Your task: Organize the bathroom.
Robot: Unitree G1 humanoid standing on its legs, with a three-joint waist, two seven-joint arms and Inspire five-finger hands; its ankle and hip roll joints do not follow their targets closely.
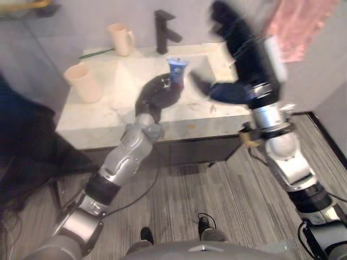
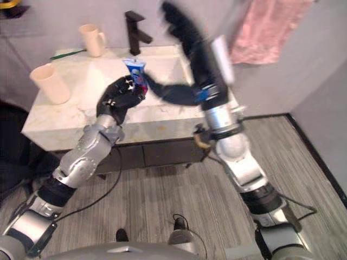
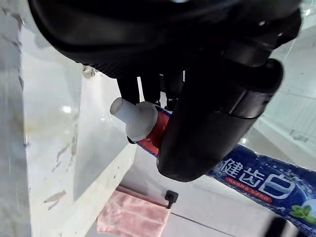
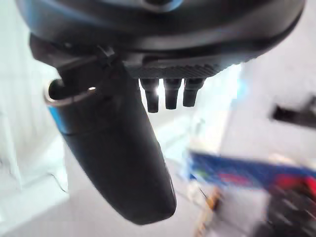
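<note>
Left robot hand (image 1: 158,93) grasps blue soft plastic toothpaste tube (image 1: 177,72) near its white cap (image 3: 129,115); light, squashable, so grip the stiff shoulder. Right robot hand (image 1: 214,89) released at 3 o'clock.

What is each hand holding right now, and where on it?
The left hand grips the toothpaste tube at its cap end, above the sink. The right hand holds nothing, fingers open.

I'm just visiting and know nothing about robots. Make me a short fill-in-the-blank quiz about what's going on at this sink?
1. The left hand is closed around a blue tube of ____.
2. The towel hanging on the wall is ____ in colour.
3. The dark faucet stands between the towel and a cream ____ with a handle.

Missing words: toothpaste; pink; mug
</note>
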